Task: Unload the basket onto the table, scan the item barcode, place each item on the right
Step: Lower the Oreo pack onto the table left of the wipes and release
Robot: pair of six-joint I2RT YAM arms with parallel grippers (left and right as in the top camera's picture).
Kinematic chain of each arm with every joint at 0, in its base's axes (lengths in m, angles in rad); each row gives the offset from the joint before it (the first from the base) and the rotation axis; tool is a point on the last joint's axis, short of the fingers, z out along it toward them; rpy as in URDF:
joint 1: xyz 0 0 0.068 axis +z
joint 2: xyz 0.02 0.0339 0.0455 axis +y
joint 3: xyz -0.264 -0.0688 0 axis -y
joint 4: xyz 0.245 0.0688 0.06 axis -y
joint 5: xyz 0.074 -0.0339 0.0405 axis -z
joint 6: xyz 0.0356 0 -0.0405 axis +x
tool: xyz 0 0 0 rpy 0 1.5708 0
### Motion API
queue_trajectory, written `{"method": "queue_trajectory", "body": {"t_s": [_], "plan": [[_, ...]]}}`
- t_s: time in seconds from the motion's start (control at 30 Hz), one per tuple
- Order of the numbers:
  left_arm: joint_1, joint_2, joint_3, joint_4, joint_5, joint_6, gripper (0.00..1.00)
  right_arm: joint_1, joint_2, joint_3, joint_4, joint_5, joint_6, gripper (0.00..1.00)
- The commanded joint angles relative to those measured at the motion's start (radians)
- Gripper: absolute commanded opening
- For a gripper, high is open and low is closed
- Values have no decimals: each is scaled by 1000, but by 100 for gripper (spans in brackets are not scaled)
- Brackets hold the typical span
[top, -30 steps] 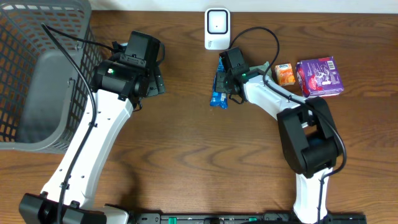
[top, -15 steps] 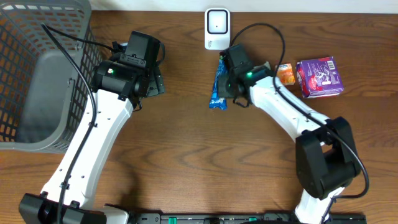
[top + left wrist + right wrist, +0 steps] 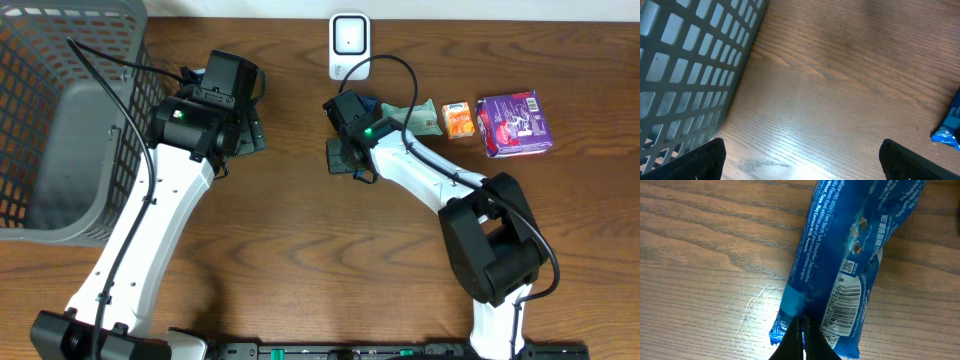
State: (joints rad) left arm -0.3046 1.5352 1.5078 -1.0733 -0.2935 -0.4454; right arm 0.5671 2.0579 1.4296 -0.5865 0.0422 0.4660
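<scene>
As the right arm swings: its wrist has moved left and a little toward the front of the brown wooden table (image 3: 300,250) over the last second, off the spot just below the white box-shaped scanner (image 3: 348,45) at the back edge.
Right end effector (image 3: 800,330): fingers closed fully together over the near end of the long blue foil snack packet (image 3: 840,255), not gripping it.
Packet position: it reaches away from the closed fingers, low over the wood, and I cannot tell whether it touches. From overhead it is almost wholly hidden under the wrist, where half a second ago its full length showed, pointing at the scanner.
Barcode (image 3: 852,302): a white printed panel near the end below the fingers, facing the wrist camera.
Left end effector (image 3: 802,165): fingers spread wide and holding nothing, parked beside the grey plastic mesh basket (image 3: 100,60), unmoved throughout. One blue corner of the packet shows at the edge of its view.
Right of the table: the pale green pouch (image 3: 422,116) shows more fully beside the small orange carton (image 3: 458,119) and the purple box (image 3: 514,122).
Meaning for the task: the packet is still in front of the scanner; only the arm has moved over it. Nothing visible confirms a read.
</scene>
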Motion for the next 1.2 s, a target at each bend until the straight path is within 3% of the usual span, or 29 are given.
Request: {"method": "queue_trajectory", "body": {"t_s": [0.0, 0.37, 0.9, 1.17], "plan": [[2, 2, 2, -3, -6, -9, 98, -3, 33, -18, -20, 17, 8, 1], [2, 2, 2, -3, -6, -9, 98, -39, -196, -18, 52, 169, -27, 1], [2, 2, 2, -3, -6, -9, 98, -11, 42, -19, 43, 59, -3, 1], [2, 2, 2, -3, -6, -9, 98, -21, -9, -15, 48, 77, -3, 1]]}}
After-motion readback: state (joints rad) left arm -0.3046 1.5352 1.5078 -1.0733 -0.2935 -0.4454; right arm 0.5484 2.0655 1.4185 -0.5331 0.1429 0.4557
